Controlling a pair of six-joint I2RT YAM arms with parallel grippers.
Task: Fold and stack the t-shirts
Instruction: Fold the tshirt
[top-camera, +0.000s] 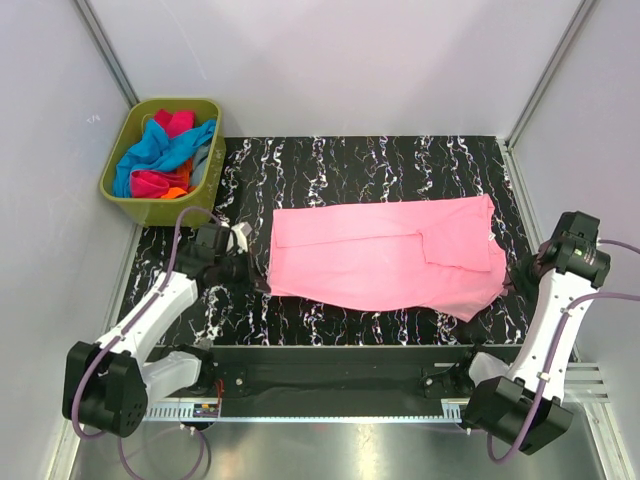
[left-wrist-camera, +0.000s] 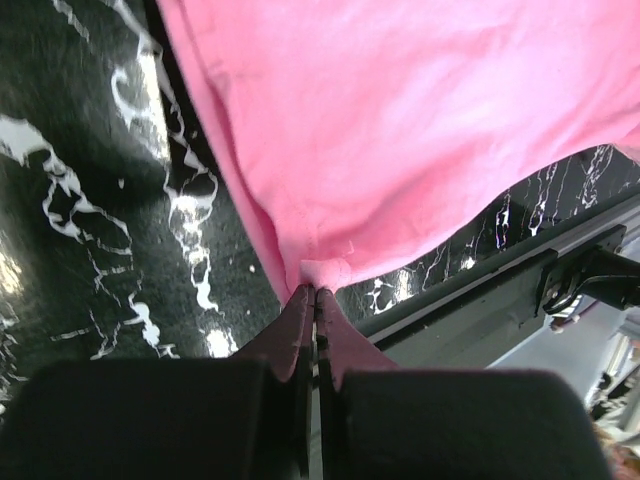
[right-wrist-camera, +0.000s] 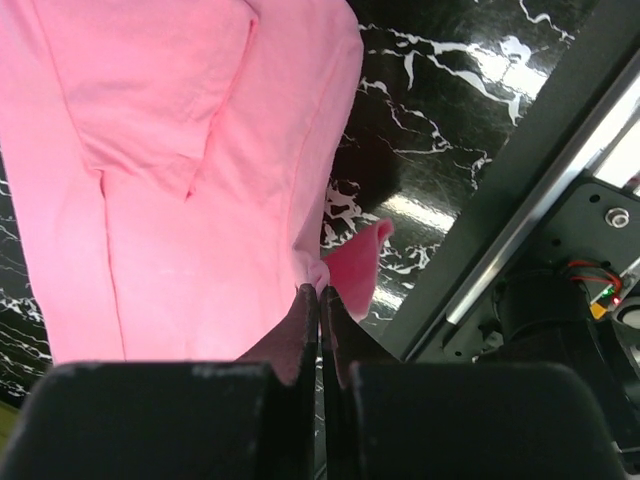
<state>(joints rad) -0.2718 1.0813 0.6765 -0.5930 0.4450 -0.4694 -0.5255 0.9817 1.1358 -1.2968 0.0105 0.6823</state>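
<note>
Here's the pink t-shirt (top-camera: 385, 255), laid out flat across the middle of the black marbled counter (top-camera: 350, 160), its long side running left to right. One flap is already turned in at its right end, so this looks like mid-fold work.

The left hand (left-wrist-camera: 314, 292) is down at the shirt's near-left corner, jaws pressed tight together with a little bunch of pink cloth pinched at the tips. The right hand (right-wrist-camera: 318, 290) mirrors it at the near-right corner, also clamped shut on a nip of fabric, and a small tongue of pink sticks out beside its tips.

Why both corners at once? A grip at each end of the near edge should let that whole edge pull straight, with no sagging in the middle. My read is that the next move is a small pull toward the near edge and left, to draw the shirt straight and lay it down.

Over at the far left, the green bin (top-camera: 140, 212) holds the other t-shirts (top-camera: 165, 155) in a blue, magenta and orange tangle, waiting their turn. No stack has been started yet.
</note>
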